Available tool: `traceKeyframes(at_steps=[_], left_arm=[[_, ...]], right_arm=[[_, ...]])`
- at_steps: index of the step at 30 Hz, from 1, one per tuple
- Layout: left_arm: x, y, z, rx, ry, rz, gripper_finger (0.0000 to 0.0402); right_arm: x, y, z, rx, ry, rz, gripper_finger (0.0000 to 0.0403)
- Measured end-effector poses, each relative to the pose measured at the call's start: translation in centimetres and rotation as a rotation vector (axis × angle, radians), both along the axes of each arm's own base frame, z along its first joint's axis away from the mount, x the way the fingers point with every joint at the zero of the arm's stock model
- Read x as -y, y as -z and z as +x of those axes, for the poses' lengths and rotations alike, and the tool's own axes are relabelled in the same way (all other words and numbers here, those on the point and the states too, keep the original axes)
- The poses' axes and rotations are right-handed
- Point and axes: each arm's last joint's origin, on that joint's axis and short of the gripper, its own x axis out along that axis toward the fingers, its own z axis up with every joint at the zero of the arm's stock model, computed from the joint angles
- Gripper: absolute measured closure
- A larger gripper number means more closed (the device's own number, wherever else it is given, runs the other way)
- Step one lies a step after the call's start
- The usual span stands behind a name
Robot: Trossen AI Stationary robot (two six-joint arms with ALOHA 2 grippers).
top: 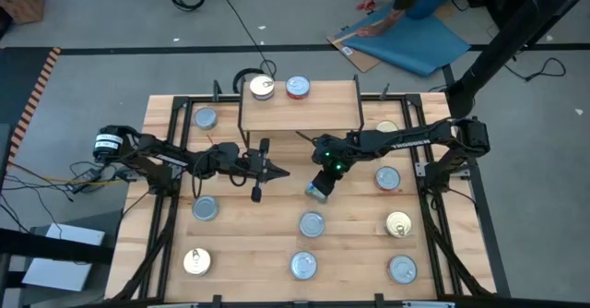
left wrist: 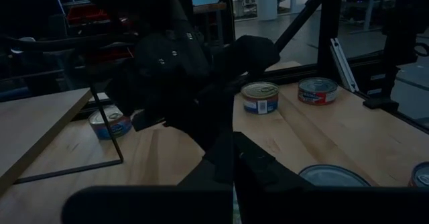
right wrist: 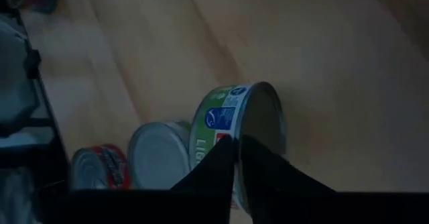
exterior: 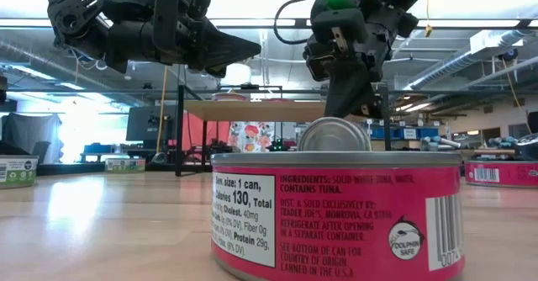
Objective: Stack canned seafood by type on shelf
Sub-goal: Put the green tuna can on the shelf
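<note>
The shelf [top: 300, 114], a light-wood board on black wire legs, stands at the table's far middle with a gold-topped tin [top: 262, 88] and a red-rimmed tin [top: 297, 88] resting flat on it. In front of it, my right gripper [top: 320, 184] [right wrist: 236, 158] is shut on a green-and-blue-labelled tin [top: 317, 194] [right wrist: 238, 120] [exterior: 334, 135]. My left gripper [top: 274, 171] [exterior: 245, 49] hangs shut and touching nothing above the table, just left of the right one, pointing right. Several more tins sit flat on the table. My right gripper pinches the green-labelled tin at its rim [right wrist: 231, 138] between both fingers, coming from above and slanting down. The tin is tipped on edge, its silver face [right wrist: 266, 127] turned sideways. Whether its lower edge touches the table I cannot tell.
Loose tins lie around: silver [top: 312, 223], [top: 304, 265], [top: 402, 268], [top: 205, 207], [top: 205, 117], [top: 387, 177]; gold [top: 195, 261], [top: 398, 223]. A pink-labelled tin [exterior: 336, 218] fills the low view's foreground. Black frame rails run along the table's left and right sides.
</note>
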Motion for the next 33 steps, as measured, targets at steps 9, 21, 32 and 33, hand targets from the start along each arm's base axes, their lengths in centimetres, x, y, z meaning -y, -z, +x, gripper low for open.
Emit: traceKeyframes(at_steps=[9,21,32,33], left_arm=[[0.0,0.0,0.0,-0.001,-0.001,-0.011,0.0401],[0.0,0.0,0.0,-0.001,-0.001,-0.010,0.0401],[-0.1,0.0,0.0,-0.001,-0.021,-0.010,0.0401],[-0.1,0.0,0.0,-0.001,-0.021,-0.011,0.0401]], right_arm=[[0.5,-0.8,-0.4,0.019,0.013,-0.018,0.0265],[-3.8,-2.2,-1.2,0.003,0.055,-0.117,0.0130],[-6.9,-1.6,-1.6,-0.029,0.103,-0.358,0.0117],[-7.0,-1.4,-1.5,-0.032,0.097,-0.369,0.0117]])
